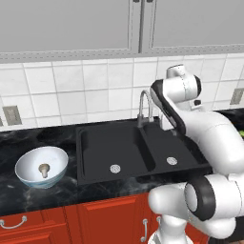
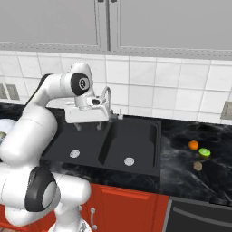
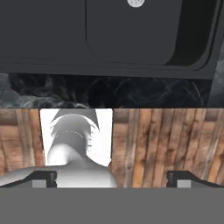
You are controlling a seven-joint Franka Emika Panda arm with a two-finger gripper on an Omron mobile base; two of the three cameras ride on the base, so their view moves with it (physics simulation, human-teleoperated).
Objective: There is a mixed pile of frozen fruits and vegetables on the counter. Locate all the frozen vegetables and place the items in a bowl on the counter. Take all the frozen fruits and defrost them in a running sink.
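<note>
On the black counter (image 2: 181, 174) right of the sink (image 2: 136, 136) lies the pile: an orange ball (image 2: 193, 145), a lime green ball (image 2: 204, 152) and a tan mushroom piece (image 2: 197, 166). At the left of the counter stands the white bowl (image 1: 53, 157), and one mushroom piece (image 1: 44, 169) sits inside it. My gripper (image 2: 89, 127) hangs open and empty over the sink, fingers pointing down, near the faucet (image 2: 108, 97). In the hand view the gripper (image 3: 111, 180) looks past a basin drain (image 3: 136, 2) and the counter's front edge to the floor.
The sink (image 1: 109, 143) has two basins, each with a silver drain. No water shows at the faucet (image 1: 145, 107). A tiled wall with outlets rises behind the counter, upper cabinets hang above it, and red cabinets stand below.
</note>
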